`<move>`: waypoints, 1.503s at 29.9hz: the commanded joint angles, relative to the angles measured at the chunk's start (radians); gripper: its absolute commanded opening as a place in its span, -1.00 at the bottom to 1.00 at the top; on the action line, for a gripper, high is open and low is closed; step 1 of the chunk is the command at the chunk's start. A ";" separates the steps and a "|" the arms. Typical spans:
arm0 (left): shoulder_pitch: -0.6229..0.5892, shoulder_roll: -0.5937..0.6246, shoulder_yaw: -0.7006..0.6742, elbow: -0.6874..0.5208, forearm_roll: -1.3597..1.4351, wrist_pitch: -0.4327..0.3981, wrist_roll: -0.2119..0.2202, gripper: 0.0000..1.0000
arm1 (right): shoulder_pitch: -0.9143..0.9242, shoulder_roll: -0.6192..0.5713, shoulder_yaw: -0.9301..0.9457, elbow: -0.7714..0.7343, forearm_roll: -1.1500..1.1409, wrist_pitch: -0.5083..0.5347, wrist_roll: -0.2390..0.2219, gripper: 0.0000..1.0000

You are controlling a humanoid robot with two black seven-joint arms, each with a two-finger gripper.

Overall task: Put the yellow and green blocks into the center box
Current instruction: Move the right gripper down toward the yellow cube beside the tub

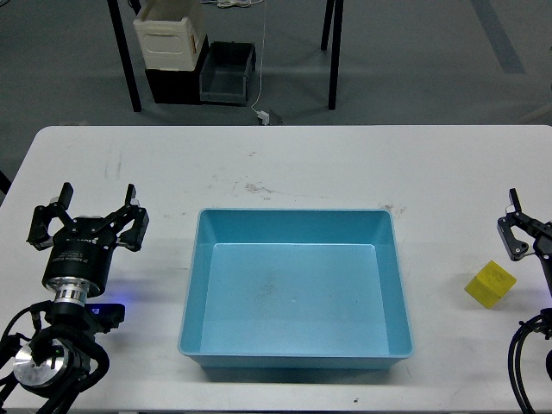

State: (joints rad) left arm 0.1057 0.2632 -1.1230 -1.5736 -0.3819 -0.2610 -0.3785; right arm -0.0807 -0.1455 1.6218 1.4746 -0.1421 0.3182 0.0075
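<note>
A yellow block (490, 285) lies on the white table (302, 168) at the far right, free of any grip. No green block is in view. The blue box (392, 285) sits at the table's centre and is empty. My left gripper (86, 214) is open and empty, left of the box. My right gripper (528, 228) is at the right edge, partly cut off, above and right of the yellow block; its visible finger (515, 235) stands wide and holds nothing.
Beyond the table's far edge, on the floor, stand a cream crate (170, 34) and a dark bin (228, 72) between black table legs (126, 60). A thin cable (261, 78) hangs down there.
</note>
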 commanded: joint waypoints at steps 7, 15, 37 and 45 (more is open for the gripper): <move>-0.001 -0.001 0.002 0.009 0.000 0.009 0.000 1.00 | 0.338 -0.213 -0.107 -0.034 -0.888 -0.159 -0.001 1.00; -0.003 -0.001 0.002 0.009 0.002 0.009 -0.002 1.00 | 0.576 -0.468 -0.541 -0.128 -1.281 -0.153 0.155 1.00; 0.003 -0.013 0.002 0.021 0.000 0.006 -0.005 1.00 | 1.121 -0.862 -1.562 -0.197 -1.804 -0.019 0.481 0.98; 0.005 -0.029 0.002 0.026 0.002 0.003 -0.005 1.00 | 1.121 -0.835 -1.576 -0.178 -1.883 0.170 0.481 0.98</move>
State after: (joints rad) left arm 0.1105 0.2382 -1.1214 -1.5483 -0.3804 -0.2574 -0.3836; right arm 1.0398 -1.0001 0.0468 1.2944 -2.0054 0.4253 0.4888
